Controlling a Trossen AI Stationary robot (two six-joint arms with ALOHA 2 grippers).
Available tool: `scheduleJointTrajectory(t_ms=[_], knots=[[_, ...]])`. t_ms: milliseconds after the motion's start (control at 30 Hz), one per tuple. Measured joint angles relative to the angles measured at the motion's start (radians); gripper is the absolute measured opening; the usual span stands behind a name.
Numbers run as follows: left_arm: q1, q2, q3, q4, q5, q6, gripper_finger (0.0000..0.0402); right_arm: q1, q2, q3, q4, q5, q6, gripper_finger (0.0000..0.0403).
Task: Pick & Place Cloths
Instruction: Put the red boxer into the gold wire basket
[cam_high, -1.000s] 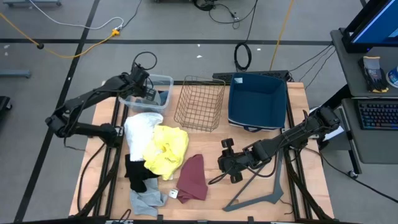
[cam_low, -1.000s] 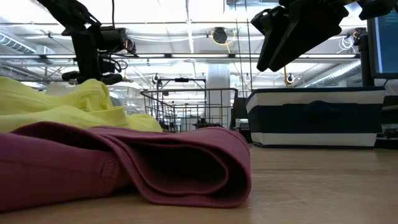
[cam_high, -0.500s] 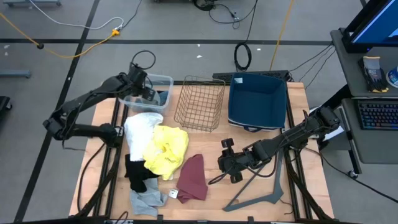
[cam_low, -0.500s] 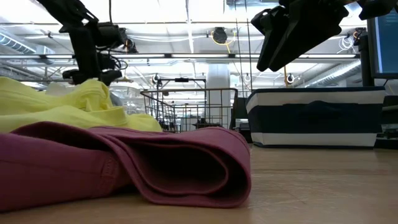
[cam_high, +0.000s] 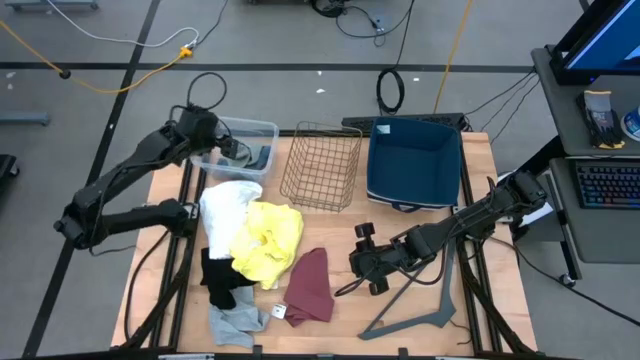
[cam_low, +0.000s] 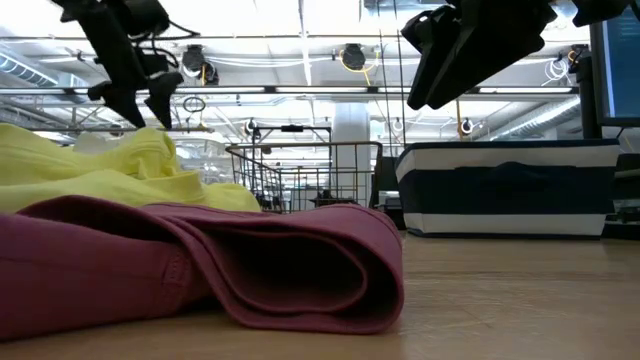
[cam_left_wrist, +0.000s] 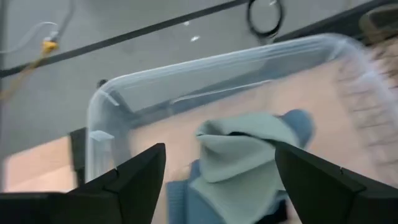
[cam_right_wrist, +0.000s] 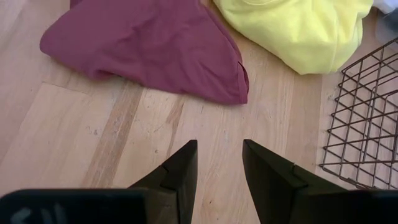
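- High view: left gripper (cam_high: 232, 150) hangs over the clear plastic bin (cam_high: 262, 130) at the counter's (cam_high: 420, 300) far left corner; bluish fabric lies inside the bin.
- High view: loose cloths sit in a heap on the counter's left half: white cloth (cam_high: 228, 205), yellow cloth (cam_high: 270, 238), black cloth (cam_high: 217, 278), maroon cloth (cam_high: 310, 287), light grey cloth (cam_high: 236, 322).
- High view: wire basket (cam_high: 322, 166) stands beside the bin, navy bin (cam_high: 414, 162) to its right. Right gripper (cam_high: 362, 262) hovers near the counter's middle, close to the maroon cloth; grey V-shaped bar (cam_high: 425, 318) lies just beside it.
- Low view: maroon cloth (cam_low: 200, 262) folded in the foreground, yellow cloth (cam_low: 110, 170) behind it. Left gripper (cam_low: 140, 105) held above the clear plastic bin, jaws spread apart, nothing between them.
- Left wrist view: jaws wide apart, empty, over the clear plastic bin (cam_left_wrist: 99, 118); a grey-green cloth (cam_left_wrist: 239, 158) lies in it on top of a blue cloth (cam_left_wrist: 298, 121).
- Right wrist view: right gripper (cam_right_wrist: 219, 163) above bare counter, jaws a narrow gap apart, holding nothing; maroon cloth (cam_right_wrist: 143, 43), yellow cloth (cam_right_wrist: 298, 28) and wire basket (cam_right_wrist: 367, 124) ahead.
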Motion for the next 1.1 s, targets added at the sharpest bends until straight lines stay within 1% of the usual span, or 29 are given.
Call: scheduleJointTrajectory(t_ms=[133,267,333,467,600,700,800,1000,1100], knots=[[-0.047,-0.060,0.000,0.000,0.108,-0.015,0.0292,0.000,0.000,0.000,0.000,0.000,-0.011,0.0118],[-0.145,-0.114,0.000,0.000,0.198,-0.016,0.0277,0.000,0.000,0.000,0.000,-0.001,-0.025,0.0118],[-0.210,-0.136,0.000,0.000,0.218,-0.016,0.0270,0.000,0.000,0.000,-0.001,-0.001,-0.025,0.0118],[-0.354,-0.165,0.000,0.001,0.219,-0.027,0.0255,0.000,0.000,0.000,-0.005,-0.001,-0.025,0.0118],[-0.497,-0.171,0.000,0.009,0.193,-0.061,0.0238,0.000,0.000,0.000,-0.005,-0.002,-0.025,0.0118],[-0.598,-0.168,0.000,0.011,0.153,-0.105,0.0224,0.000,0.000,0.000,-0.004,-0.007,-0.025,0.0118],[-0.692,-0.166,0.000,0.011,0.112,-0.161,0.0206,0.000,0.000,0.000,0.002,-0.047,-0.025,0.0118],[-0.887,-0.166,0.000,0.035,0.020,-0.174,0.0156,0.008,0.000,-0.001,0.037,-0.106,-0.026,0.0118],[-0.979,-0.166,0.000,0.069,-0.029,-0.149,0.0124,0.014,0.000,-0.027,0.124,-0.107,-0.051,0.0118]])
